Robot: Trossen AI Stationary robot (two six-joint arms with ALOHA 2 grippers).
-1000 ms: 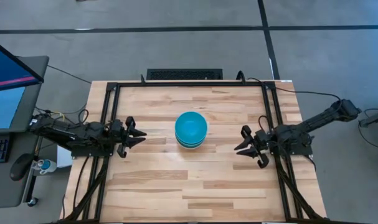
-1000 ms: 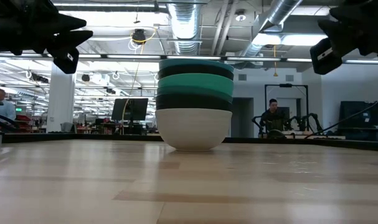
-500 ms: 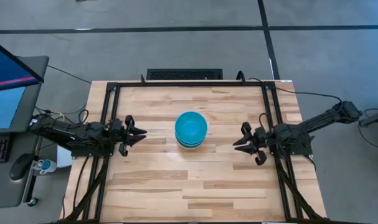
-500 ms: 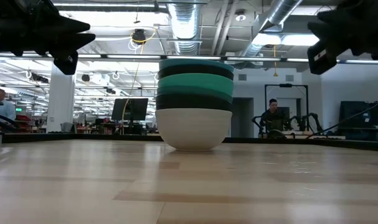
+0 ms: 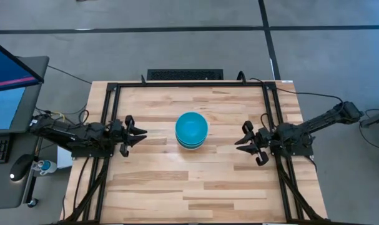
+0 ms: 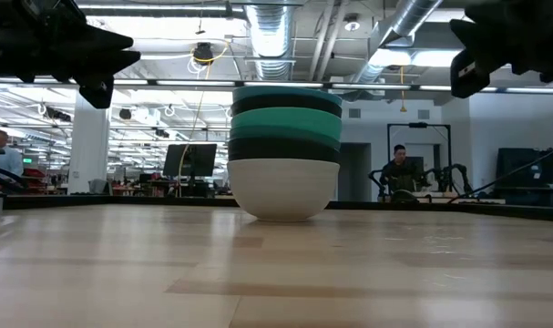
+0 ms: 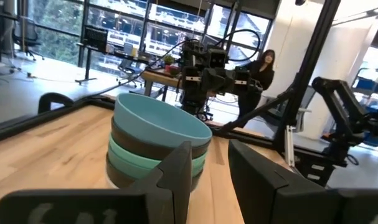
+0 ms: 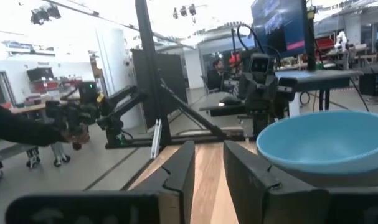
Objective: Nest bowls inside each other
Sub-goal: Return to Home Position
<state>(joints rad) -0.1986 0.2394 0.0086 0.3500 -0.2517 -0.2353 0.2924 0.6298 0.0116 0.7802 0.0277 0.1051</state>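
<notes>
The bowls (image 5: 191, 130) stand nested in one stack at the table's middle, a turquoise-blue one on top. In the low view the stack (image 6: 284, 150) rests on its white bottom bowl, with black, turquoise and dark teal rims above it. My left gripper (image 5: 139, 135) hovers open to the left of the stack, pointing at it. My right gripper (image 5: 239, 144) hovers open to its right, also pointing at it. Both are clear of the bowls. The left wrist view shows the stack (image 7: 157, 134) beyond the left gripper (image 7: 210, 149). The right wrist view shows the top bowl (image 8: 326, 143) beyond the right gripper (image 8: 208, 149).
A black frame (image 5: 177, 84) runs along the wooden table's far, left and right sides. A monitor and desk (image 5: 8, 81) stand off the left edge. Bare wood lies in front of and behind the stack. People sit in the room beyond (image 6: 399, 173).
My right gripper has shifted slightly toward the stack and risen a little, staying open. The stack of bowls has not moved.
</notes>
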